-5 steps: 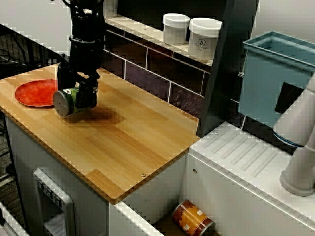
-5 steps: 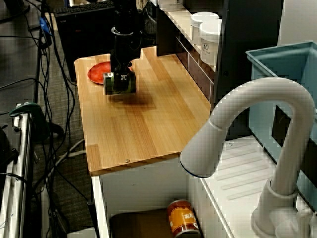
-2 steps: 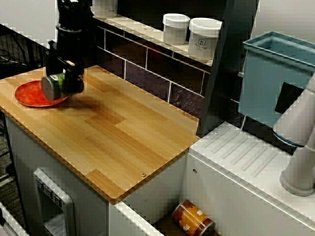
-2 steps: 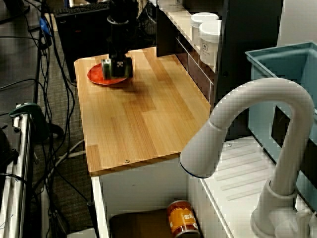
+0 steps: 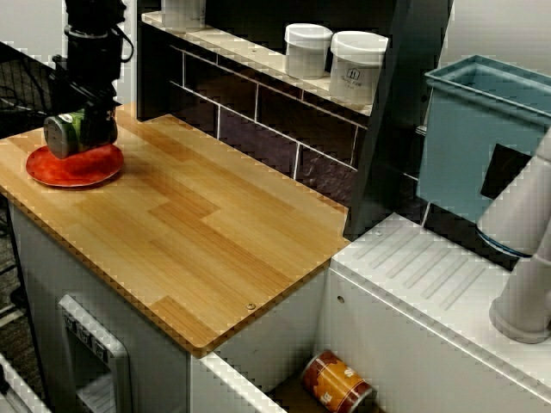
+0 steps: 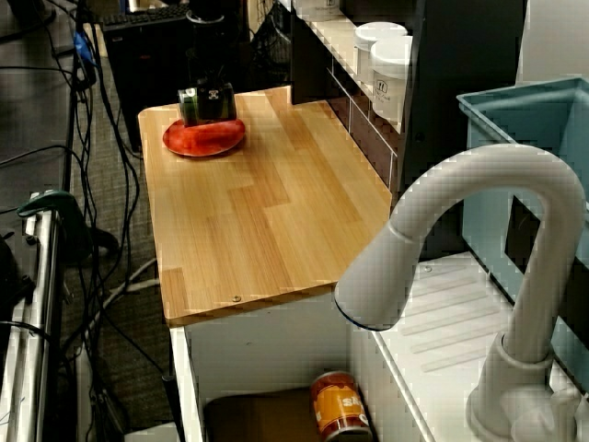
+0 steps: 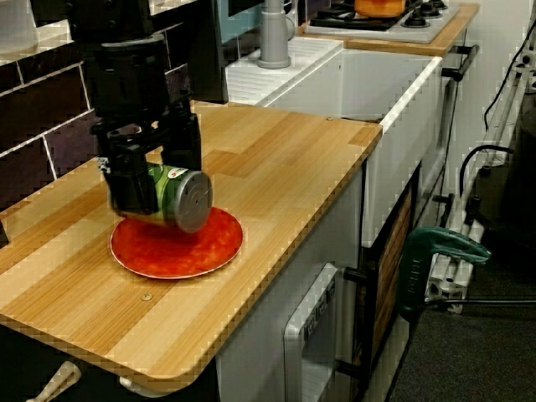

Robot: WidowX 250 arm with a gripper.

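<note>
A light wooden worktop (image 5: 215,224) ran along a wall of dark tiles, with a white sink unit at its near end and a shelf (image 5: 250,53) above the tiles. At the far left corner of the worktop lay a flat red plate (image 5: 82,170), and everything in hand was gathered over it.

The black arm (image 5: 90,52) came down from above, and its jaws were closed on a green can (image 5: 65,135), held on its side with one finger on each side of its body. In the view from the worktop's end the green can (image 7: 177,198) showed its grey round end toward the camera and sat low over the back half of the red plate (image 7: 180,249). Whether it rested on the plate or hung just clear of it could not be told from any view.

Judging by this, the can had reached the plate but had not been let go. The grip was not yet released, and the arm was not yet clear of the plate.

Well apart from all this, two white jars (image 5: 307,50) stood on the shelf, an orange can (image 5: 337,381) lay down in the sink, a white tap (image 6: 442,230) curved over it, and a blue bin (image 5: 482,129) stood at the right.
</note>
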